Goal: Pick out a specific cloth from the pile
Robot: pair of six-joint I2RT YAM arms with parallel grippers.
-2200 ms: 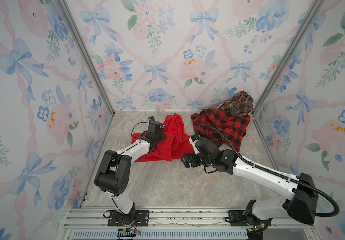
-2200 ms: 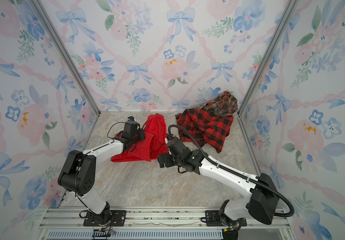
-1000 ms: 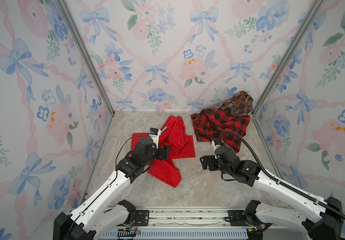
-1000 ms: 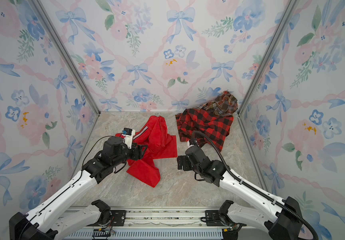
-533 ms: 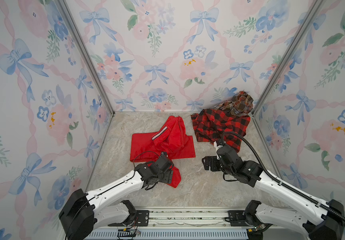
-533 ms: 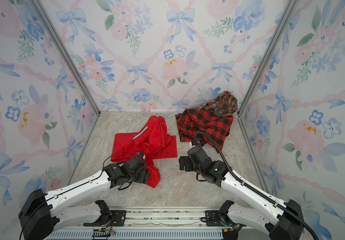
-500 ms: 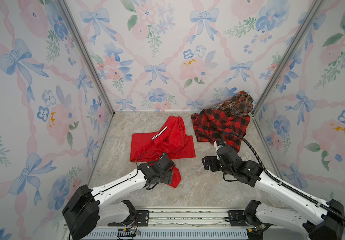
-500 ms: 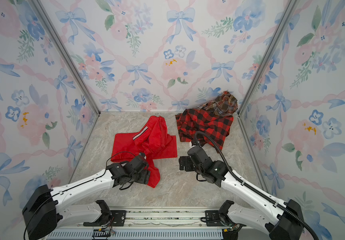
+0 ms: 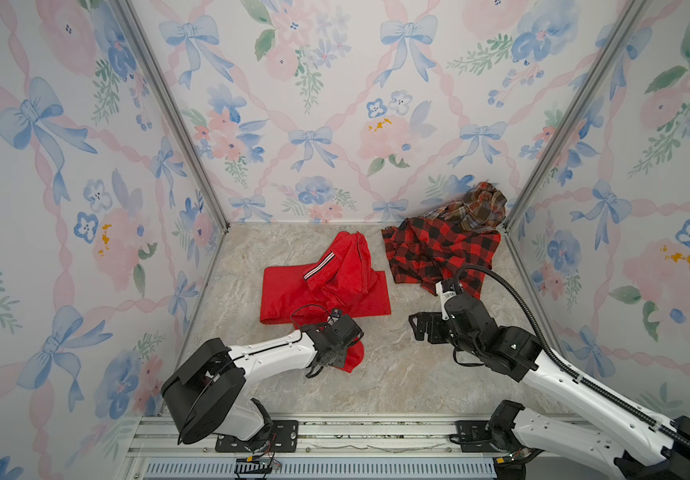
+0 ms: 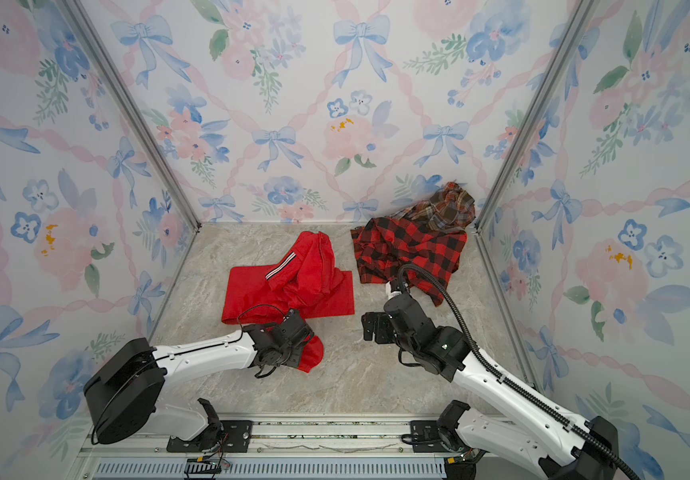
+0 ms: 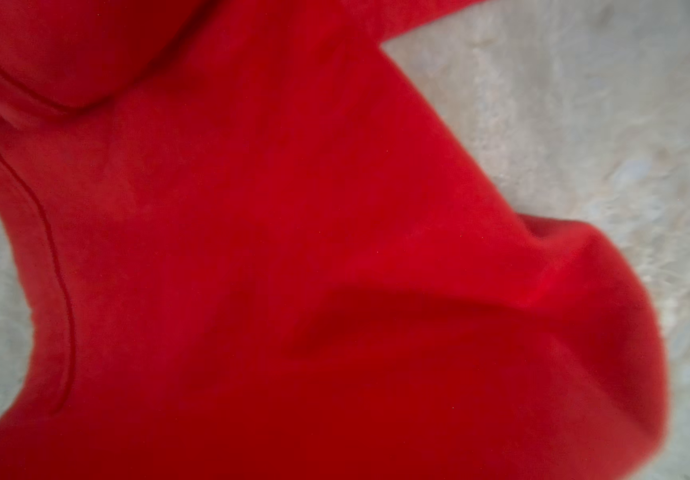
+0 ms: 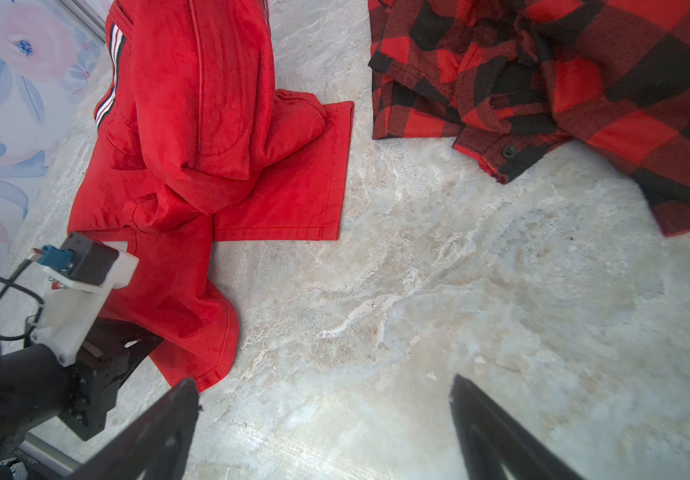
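The cloth (image 9: pixel 326 286) (image 10: pixel 293 286), plain bright red with a striped trim band (image 9: pixel 318 266), lies partly bunched on the marble floor left of centre. A narrow strip of it trails toward the front. My left gripper (image 9: pixel 335 353) (image 10: pixel 293 353) sits low on that strip's near end, shut on the fabric. Red cloth (image 11: pixel 293 249) fills the left wrist view and hides the jaws. The pile (image 9: pixel 439 253) is in the back right corner, apart from the cloth. My right gripper (image 9: pixel 420 328) (image 12: pixel 326 399) hovers open over bare floor between cloth (image 12: pixel 194 124) and pile, holding nothing.
The pile holds a red-and-black check shirt (image 10: pixel 410 253) (image 12: pixel 584 83) with a brown plaid shirt (image 9: pixel 476 208) heaped behind it against the wall. Flowered walls with metal corner posts (image 9: pixel 542 158) close three sides. A mounting rail (image 9: pixel 356 432) runs along the front.
My left gripper came down from the cloth's middle to its near end and closed there. The cloth's upper part dropped and settled in a bunched heap. The right arm drew back earlier and now holds still.
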